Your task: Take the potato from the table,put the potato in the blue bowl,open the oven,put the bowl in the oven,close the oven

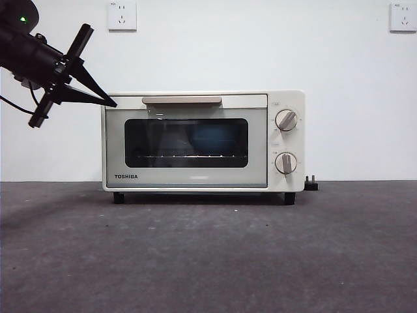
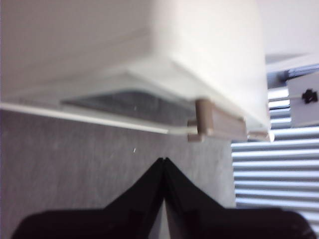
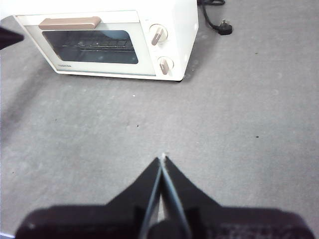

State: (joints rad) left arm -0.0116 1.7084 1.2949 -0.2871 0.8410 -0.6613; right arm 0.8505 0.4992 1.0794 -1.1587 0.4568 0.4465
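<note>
The cream-white oven (image 1: pixel 189 179) stands at the back of the dark grey table (image 1: pixel 208 261) with its door shut. Through the dark glass a blue shape, the blue bowl (image 1: pixel 212 139), shows dimly on the rack. The potato is hidden. My left gripper (image 1: pixel 112 102) hangs shut and empty at the oven's top left corner, a short way from the beige handle (image 2: pixel 219 123). In its own view the left gripper (image 2: pixel 164 160) points at the table below the door. My right gripper (image 3: pixel 162 159) is shut and empty above bare table, well in front of the oven (image 3: pixel 149 55).
A black plug (image 1: pixel 311 184) lies by the oven's right foot, and its cord (image 3: pixel 219 25) curls behind. Two wall sockets (image 1: pixel 122 14) (image 1: pixel 402 16) sit high on the white wall. Two round knobs (image 1: pixel 286 120) are on the oven's right side.
</note>
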